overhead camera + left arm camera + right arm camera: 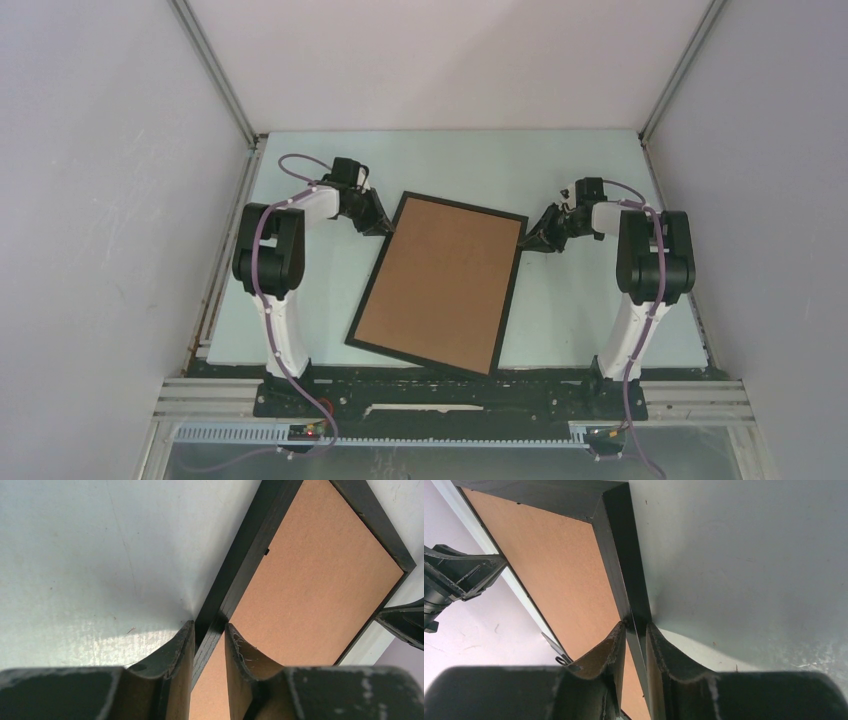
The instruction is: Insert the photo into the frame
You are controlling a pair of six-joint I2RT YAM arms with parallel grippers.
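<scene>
The frame [509, 290] lies flat in the middle of the table, turned a little clockwise. A brown cardboard board [440, 285] fills its opening. The photo is hidden. My left gripper [383, 225] sits at the frame's far left corner. In the left wrist view its jaws [209, 627] straddle the black left rail [245, 560] and press on both sides of it. My right gripper [530, 243] is at the far right corner. There its jaws [636, 627] are clamped on the right rail [624, 555].
The pale table [300, 300] is boxed in by white walls with metal corner posts [215, 70]. The frame's near edge lies close to the black base strip [440, 385] where both arms are bolted. Each wrist view shows the other arm's gripper across the board.
</scene>
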